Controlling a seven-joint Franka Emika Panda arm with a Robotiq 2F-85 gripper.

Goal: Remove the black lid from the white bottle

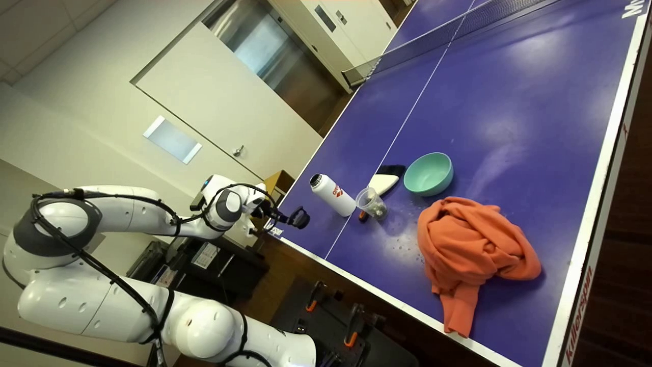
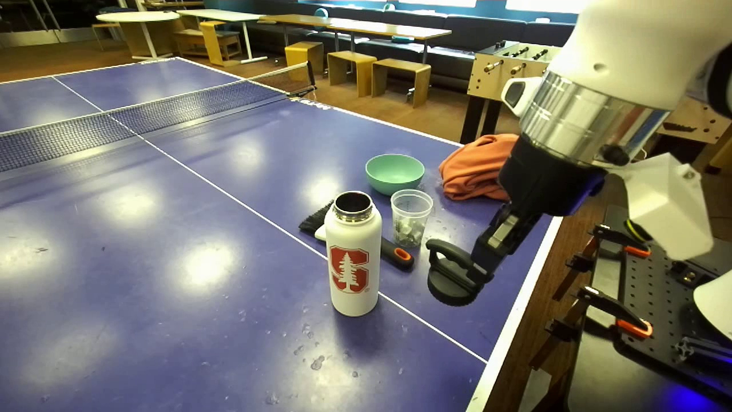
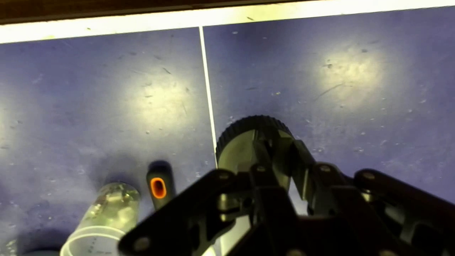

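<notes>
The main step seems to be done already: the white bottle (image 2: 354, 263) stands upright on the table (image 2: 143, 337), its mouth uncovered, and the black lid (image 2: 450, 287) is away from it. The gripper (image 2: 479, 268) has its fingers closed on the loop handle (image 2: 450, 249) of this lid, with only such gap as the handle needs, and I see nothing else in its hold. The lid hangs near the bottle but apart from it, on the robot's side, seemingly in the air (how high above the table, I cannot tell).

What remains, in my judgement, is to put the lid down. The next move calls for a slow lowering beside the bottle, with the lid level, and then for the fingers to part without dragging the handle.

Just beside the bottle lies a brush (image 2: 394, 253), its handle reaching between the bottle and a clear cup (image 2: 410, 220) that has something in its bottom. Farther from the bottle is a teal bowl (image 2: 394, 187), and farther still an orange cloth (image 1: 473, 244). The brush and the cup would obstruct a lowering on their side of the bottle, and a careless swing could knock the bottle over.
</notes>
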